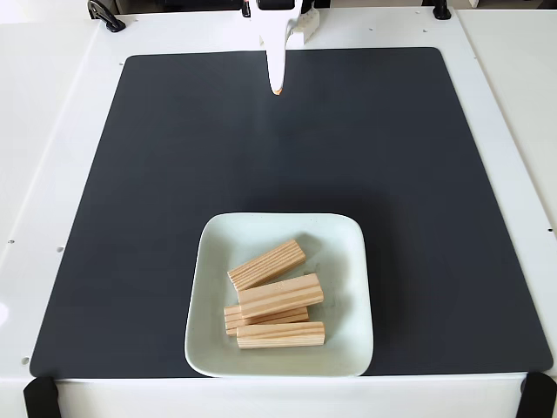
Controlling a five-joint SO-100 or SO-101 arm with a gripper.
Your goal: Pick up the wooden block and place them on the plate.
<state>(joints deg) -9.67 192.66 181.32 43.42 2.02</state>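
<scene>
Four light pine wooden blocks (271, 296) lie piled on square mint-white ceramic plate (348, 348); white hand (276, 87) far off, fingers together, grasping nothing.

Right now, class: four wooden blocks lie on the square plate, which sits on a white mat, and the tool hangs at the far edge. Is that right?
Not quite. The mat is black, not white; the table around it is white. The rest holds in the fixed view: four wooden blocks lie on the square plate, and the tool hangs at the far edge.

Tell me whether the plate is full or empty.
Loaded: the plate holds four blocks, one resting across another, none on the mat.
</scene>
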